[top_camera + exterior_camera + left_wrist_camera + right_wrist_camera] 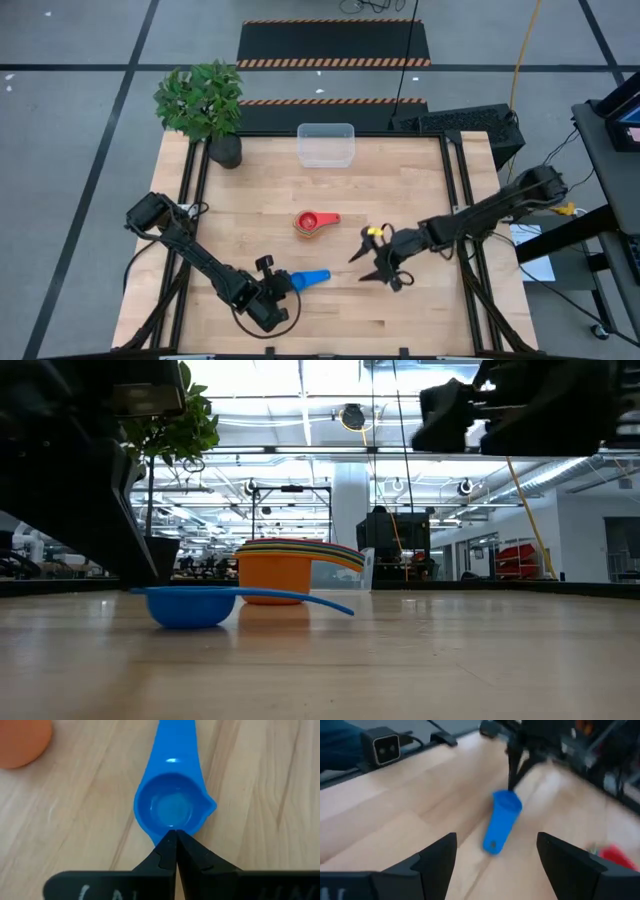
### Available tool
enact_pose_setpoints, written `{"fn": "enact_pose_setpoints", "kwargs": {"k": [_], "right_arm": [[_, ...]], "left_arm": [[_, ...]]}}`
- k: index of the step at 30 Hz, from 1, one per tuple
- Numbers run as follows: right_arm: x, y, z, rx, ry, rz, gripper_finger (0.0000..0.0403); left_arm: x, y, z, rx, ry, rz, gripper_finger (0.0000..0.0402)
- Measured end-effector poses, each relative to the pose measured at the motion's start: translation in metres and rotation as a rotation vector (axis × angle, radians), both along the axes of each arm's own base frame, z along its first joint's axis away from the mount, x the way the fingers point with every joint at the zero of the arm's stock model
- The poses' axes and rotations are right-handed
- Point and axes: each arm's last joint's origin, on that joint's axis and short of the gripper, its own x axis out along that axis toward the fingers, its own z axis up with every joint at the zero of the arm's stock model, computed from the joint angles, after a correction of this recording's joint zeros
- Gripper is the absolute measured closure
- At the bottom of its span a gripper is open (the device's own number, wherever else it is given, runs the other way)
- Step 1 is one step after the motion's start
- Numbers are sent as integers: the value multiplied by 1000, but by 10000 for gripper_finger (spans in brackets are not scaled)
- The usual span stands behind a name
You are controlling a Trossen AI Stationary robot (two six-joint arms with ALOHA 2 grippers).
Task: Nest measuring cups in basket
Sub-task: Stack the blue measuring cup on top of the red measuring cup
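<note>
Blue measuring cup (171, 810) lies on the table, its rim touching the left gripper (172, 837). That claw is clenched, grasping nothing. The right gripper (492, 852) hangs released nearby.

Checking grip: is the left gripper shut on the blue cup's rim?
Shut, but on nothing: the left gripper touches the rim of the blue cup, fingertips together, no gap.

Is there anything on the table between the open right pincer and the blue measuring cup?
No. In the high view only bare wood lies between the right pincer and the blue measuring cup; the right wrist view shows the same clear stretch.
</note>
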Motion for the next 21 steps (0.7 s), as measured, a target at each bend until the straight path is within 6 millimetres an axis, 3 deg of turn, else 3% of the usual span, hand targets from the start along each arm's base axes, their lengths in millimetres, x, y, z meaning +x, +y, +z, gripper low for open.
{"fn": "enact_pose_setpoints", "kwargs": {"k": [3, 11, 17, 21], "right_arm": [[12, 11, -12, -58, -69, 54, 135], [50, 31, -38, -318, -59, 50, 135], [70, 47, -52, -496, 82, 41, 135], [80, 55, -54, -603, 71, 11, 135]], "left_arm": [[0, 0, 0, 3, -3, 2, 398], [-2, 1, -2, 3, 0, 17, 395], [-12, 8, -18, -19, 11, 83, 389], [-16, 8, -25, -47, -25, 79, 392]]}}
